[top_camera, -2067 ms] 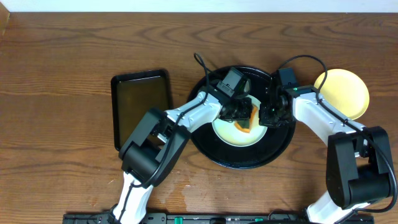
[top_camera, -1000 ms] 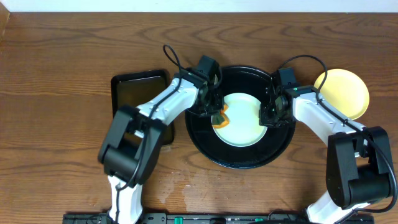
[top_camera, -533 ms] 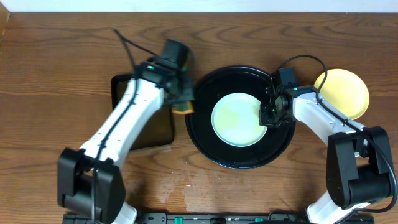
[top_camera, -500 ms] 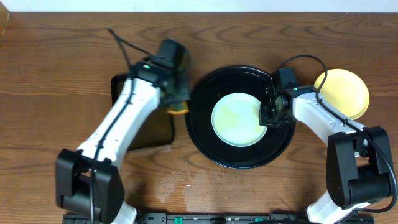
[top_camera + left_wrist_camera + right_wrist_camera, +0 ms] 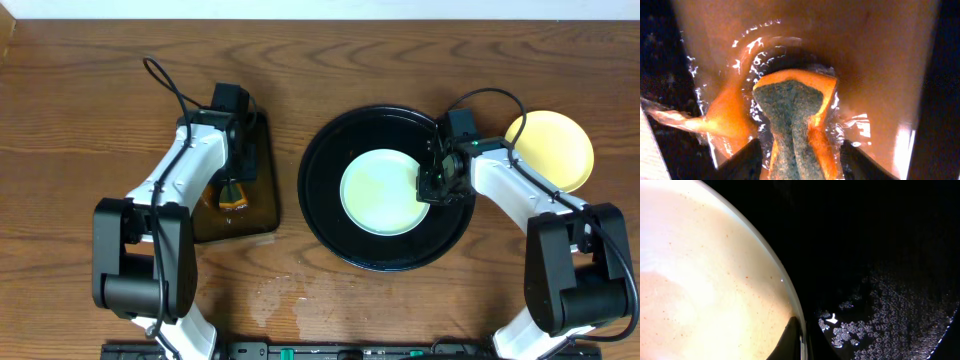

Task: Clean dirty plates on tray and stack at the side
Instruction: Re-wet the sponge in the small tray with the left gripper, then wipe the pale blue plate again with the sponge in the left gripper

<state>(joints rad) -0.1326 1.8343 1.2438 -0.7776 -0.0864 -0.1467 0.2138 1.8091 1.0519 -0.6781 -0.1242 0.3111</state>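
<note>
A pale mint plate [image 5: 383, 191] lies in the middle of the round black tray [image 5: 330, 150], with only faint specks on it in the right wrist view [image 5: 705, 280]. My right gripper [image 5: 432, 187] is shut on this plate's right rim [image 5: 800, 340], one finger above and one below. A pale yellow plate [image 5: 552, 148] sits on the table right of the tray. My left gripper [image 5: 232, 185] hangs over the small rectangular tray [image 5: 262, 200], open. The orange-and-green sponge [image 5: 795, 130] stands between its fingers [image 5: 747, 160] with a gap on each side.
The rectangular tray holds brownish water [image 5: 880, 60] around the sponge. The wet black floor of the round tray [image 5: 880, 255] shows foam patches beside the plate. A small wet patch [image 5: 285, 290] marks the table near its front edge.
My left arm carried the sponge off the plate, left across the table to the rectangular tray, and opened its jaws there. The right gripper and the plate have not moved.
</note>
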